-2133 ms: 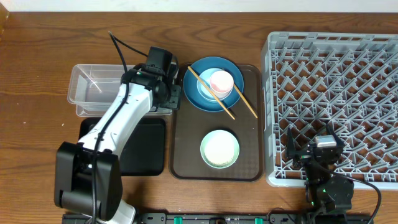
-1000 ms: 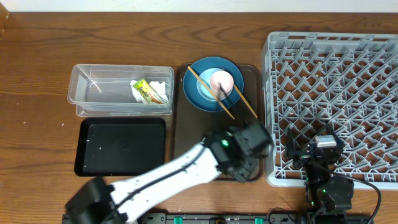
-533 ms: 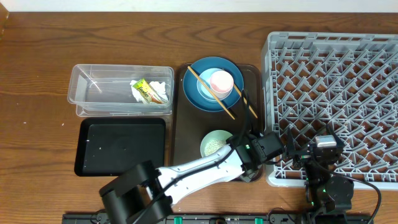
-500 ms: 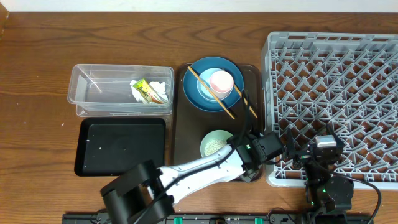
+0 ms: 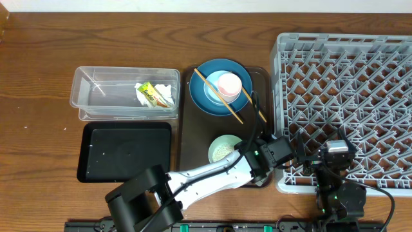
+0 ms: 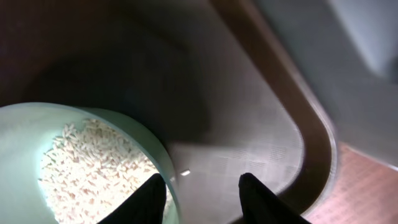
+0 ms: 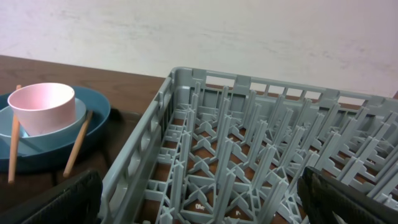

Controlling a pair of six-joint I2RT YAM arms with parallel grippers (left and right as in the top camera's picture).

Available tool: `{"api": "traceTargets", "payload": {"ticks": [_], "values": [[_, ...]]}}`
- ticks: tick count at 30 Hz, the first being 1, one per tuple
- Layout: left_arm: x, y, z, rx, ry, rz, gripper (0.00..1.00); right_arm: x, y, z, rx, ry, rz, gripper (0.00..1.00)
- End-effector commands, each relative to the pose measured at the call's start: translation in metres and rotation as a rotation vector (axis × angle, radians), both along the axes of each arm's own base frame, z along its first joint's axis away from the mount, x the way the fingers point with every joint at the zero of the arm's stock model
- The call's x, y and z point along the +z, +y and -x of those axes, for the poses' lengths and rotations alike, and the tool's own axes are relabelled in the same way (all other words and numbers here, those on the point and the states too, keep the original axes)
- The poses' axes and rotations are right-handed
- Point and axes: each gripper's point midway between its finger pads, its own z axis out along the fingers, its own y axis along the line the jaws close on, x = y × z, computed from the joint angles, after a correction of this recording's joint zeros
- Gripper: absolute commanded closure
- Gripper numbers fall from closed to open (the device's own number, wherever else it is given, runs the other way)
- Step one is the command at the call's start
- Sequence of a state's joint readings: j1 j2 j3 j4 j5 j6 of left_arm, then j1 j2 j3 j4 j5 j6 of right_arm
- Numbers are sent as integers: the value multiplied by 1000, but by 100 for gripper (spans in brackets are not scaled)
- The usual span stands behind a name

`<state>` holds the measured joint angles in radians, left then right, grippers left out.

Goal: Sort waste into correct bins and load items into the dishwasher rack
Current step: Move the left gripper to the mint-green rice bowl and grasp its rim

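Toward 10 o'clock on the table [image 5: 38, 64], tub [image 5: 96, 96]: wrapper [image 5: 150, 95] and tissue [image 5: 168, 87] lie in its 3 o'clock end. Black tray [image 5: 125, 153] sits just beside the tub, on its 6 o'clock side.

Brown tray [image 5: 193, 148] at centre.
- 12 o'clock end: plate [image 5: 215, 111] carrying blue bowl [image 5: 211, 91], with cup [image 5: 230, 84] standing in the bowl. Chopsticks [image 5: 207, 82] lie slanted across them.
- 6 o'clock end: mint bowl [image 6: 25, 162] holding rice [image 6: 99, 168]. One stray grain [image 6: 185, 173] lies on the brown tray just outside the rim.

Rack [image 5: 347, 84] fills the 3 o'clock side.

Left arm runs low from the 6 o'clock edge, wrist at the mint bowl's 3 o'clock. Left gripper [image 6: 202, 186] straddles that rim: one finger [image 6: 151, 200] over the inner edge, the other outside, jaws parted and clamping nothing.

Right gripper [image 7: 199, 186] sits at the rack's 6 o'clock wall, jaws spread wide, empty.
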<state>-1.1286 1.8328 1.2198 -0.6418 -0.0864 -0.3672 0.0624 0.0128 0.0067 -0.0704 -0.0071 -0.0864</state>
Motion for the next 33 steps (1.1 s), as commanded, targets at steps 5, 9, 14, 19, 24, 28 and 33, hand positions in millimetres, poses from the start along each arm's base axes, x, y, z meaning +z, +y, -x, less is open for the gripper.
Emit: {"api": "traceTargets", "payload": {"ticks": [5, 9, 14, 19, 24, 28, 33], "values": [[-5, 22, -21, 41, -137, -104, 60, -1, 0, 0, 0, 4, -11, 1], [-6, 22, -20, 44, -132, -100, 60, -1, 0, 0, 0, 4, -11, 1], [-8, 19, -14, 39, -96, -85, 61, -1, 0, 0, 0, 4, -11, 1], [-11, 19, -12, 35, -80, -81, 63, -1, 0, 0, 0, 5, -11, 1], [-13, 16, -8, 28, -56, -65, 74, -1, 0, 0, 0, 5, -11, 1], [-17, 16, -7, 27, -48, -73, 74, -1, 0, 0, 0, 5, -11, 1], [-22, 18, -6, 26, -40, -92, 77, -1, 0, 0, 0, 4, -11, 1]]}}
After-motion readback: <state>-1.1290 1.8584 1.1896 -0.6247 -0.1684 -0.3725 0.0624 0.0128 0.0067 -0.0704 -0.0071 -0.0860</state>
